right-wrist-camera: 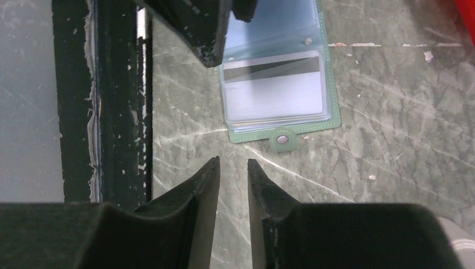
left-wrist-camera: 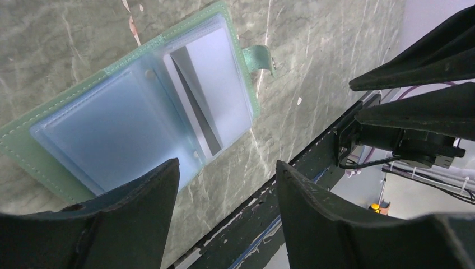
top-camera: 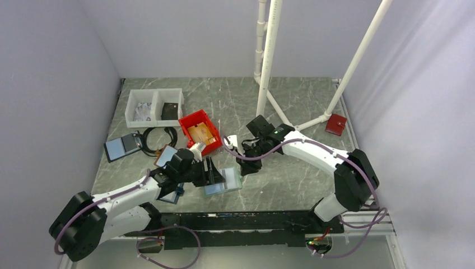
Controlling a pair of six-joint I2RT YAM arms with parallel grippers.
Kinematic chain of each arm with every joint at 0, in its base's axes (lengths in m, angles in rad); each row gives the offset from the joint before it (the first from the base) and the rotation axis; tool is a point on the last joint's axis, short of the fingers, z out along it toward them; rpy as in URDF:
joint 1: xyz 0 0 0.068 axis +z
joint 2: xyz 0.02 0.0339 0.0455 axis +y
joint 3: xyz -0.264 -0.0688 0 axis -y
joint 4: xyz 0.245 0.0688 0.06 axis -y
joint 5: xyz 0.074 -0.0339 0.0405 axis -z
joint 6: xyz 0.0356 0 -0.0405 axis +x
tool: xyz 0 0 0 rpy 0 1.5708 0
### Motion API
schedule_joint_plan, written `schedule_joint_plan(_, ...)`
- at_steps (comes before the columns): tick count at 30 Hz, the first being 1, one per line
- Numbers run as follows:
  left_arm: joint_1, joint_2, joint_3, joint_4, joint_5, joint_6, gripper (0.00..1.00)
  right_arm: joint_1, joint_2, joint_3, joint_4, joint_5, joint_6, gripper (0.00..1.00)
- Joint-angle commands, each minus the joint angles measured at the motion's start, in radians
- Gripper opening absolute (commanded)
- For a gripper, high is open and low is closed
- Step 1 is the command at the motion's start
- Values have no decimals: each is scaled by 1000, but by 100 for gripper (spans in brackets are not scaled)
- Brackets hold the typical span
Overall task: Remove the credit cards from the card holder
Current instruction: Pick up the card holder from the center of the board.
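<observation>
The card holder (top-camera: 227,183) lies open and flat on the table, with a teal-green edge (left-wrist-camera: 22,147) and pale blue clear pockets. Its snap tab (right-wrist-camera: 283,139) points toward the right arm. A pale credit card (right-wrist-camera: 274,89) with a dark stripe sits in the pocket panel nearest the tab, and shows in the left wrist view too (left-wrist-camera: 215,89). My left gripper (left-wrist-camera: 227,174) hovers open over the holder's near edge, nothing between its fingers. My right gripper (right-wrist-camera: 232,162) hangs just short of the tab, jaws a narrow gap apart with only table showing between them.
A red bin (top-camera: 200,130) holding orange-tan flat things stands behind the holder. Further left are a white two-part tray (top-camera: 154,106), a black cable (top-camera: 159,140), a dark navy-edged folder (top-camera: 122,147) and a brown-edged folder (top-camera: 166,154). White pipe legs (top-camera: 269,67) stand at the back. A black rail (top-camera: 252,221) runs along the near edge.
</observation>
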Motion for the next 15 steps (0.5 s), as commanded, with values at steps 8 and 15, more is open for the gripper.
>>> schedule_joint_plan(8,-40,100,-3,159,-40,-57,55,24,126,6,137,85,191,11)
schedule_joint_plan(15,-43,142,6,150,-63,-63,48,27,171,15,168,111,243,9)
